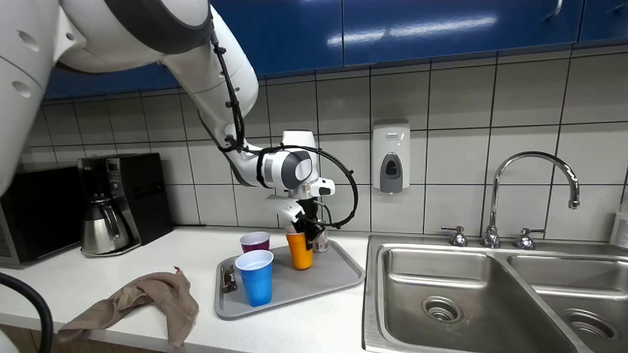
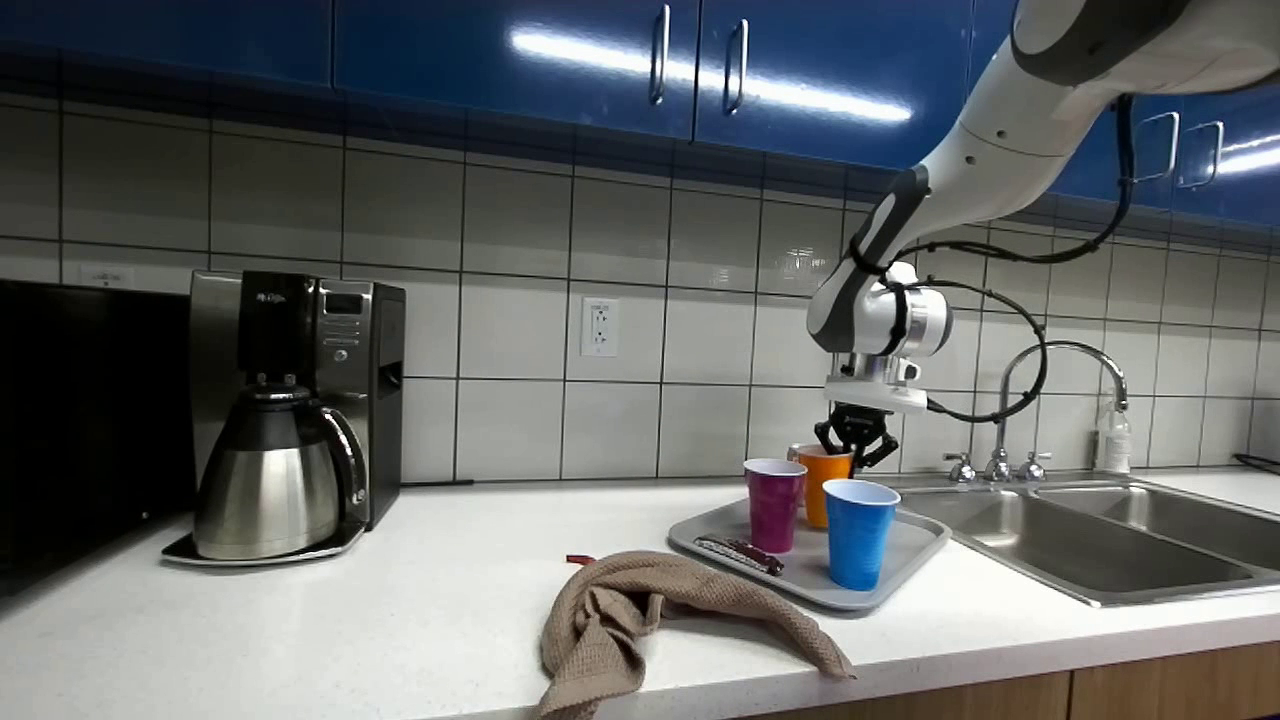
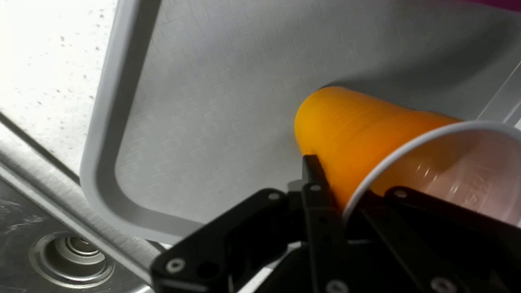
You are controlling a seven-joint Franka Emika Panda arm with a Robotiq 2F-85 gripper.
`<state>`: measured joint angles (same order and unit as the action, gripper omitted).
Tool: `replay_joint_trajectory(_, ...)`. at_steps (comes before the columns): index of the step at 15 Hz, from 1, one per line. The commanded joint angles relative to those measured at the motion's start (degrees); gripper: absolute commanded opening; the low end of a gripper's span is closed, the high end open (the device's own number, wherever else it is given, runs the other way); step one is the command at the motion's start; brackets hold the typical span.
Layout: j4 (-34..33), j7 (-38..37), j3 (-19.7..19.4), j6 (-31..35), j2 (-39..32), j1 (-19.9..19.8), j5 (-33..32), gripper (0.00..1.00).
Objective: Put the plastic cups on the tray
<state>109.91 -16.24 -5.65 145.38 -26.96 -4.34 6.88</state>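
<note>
Pincer: grasping orange cup by its wall
Blue cup: upright on tray
Purple cup: upright on tray
Cloth: on tabletop

magenta cup cut off, wrist view; container partly hidden

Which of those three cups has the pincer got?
The orange cup: the pincer is closed on its wall. The blue cup and purple cup stand apart from it.

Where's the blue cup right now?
The blue cup stands on the tray, near its front edge; in an exterior view it's right of the magenta cup, with the orange cup behind.
</note>
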Motion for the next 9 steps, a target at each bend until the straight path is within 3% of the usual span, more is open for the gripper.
replay_joint_trajectory(1, 2.16, 2.63, 1.09, 1.63, 1.68, -0.70, 1.82, 0.00)
replay_joint_trajectory(3, 2.44, 2.87, 1.33, 2.08, 1.66, -0.72, 2.15, 0.00)
replay_joint_trajectory(4, 2.52, 2.75, 1.27, 2.00, 1.64, -0.59, 2.02, 0.27)
replay_joint_trajectory(5, 2.56, 2.54, 1.25, 1.70, 1.64, -0.49, 2.00, 0.28)
replay_joint_trajectory(9, 2.86, 2.36, 1.16, 1.56, 2.15, -0.33, 1.81, 0.56)
